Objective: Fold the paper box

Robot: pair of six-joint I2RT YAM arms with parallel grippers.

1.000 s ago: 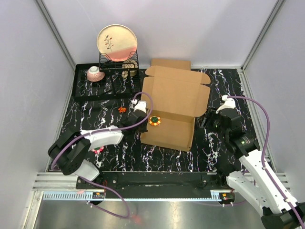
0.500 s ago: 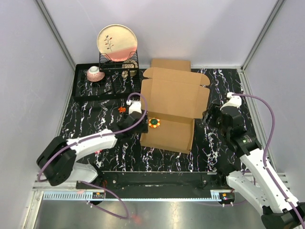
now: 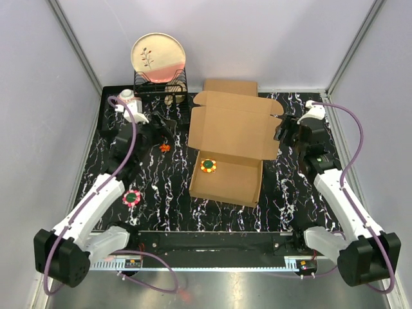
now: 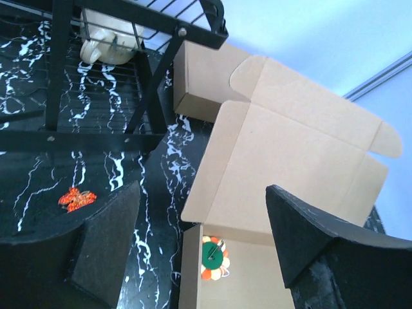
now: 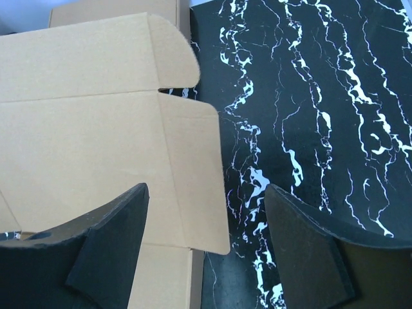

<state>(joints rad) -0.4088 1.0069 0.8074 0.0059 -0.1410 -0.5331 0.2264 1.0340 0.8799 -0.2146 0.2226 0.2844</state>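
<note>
This is a robot test cell in a lab, not a home. Plain pale walls point(image 3: 257, 38) close in three sides, joined at the corners by bare aluminium struts point(image 3: 73, 38). A left arm point(image 3: 96, 199) and a right arm point(image 3: 341, 193) stand on a black base plate point(image 3: 206, 241) at the near edge of a black marbled tabletop point(image 3: 161, 187). Purple cables point(image 3: 133, 136) loop in the open. The household things, a plate point(image 3: 158, 56) in a wire rack point(image 3: 161, 84) and an open box point(image 3: 235, 132), sit like staged props.
</note>
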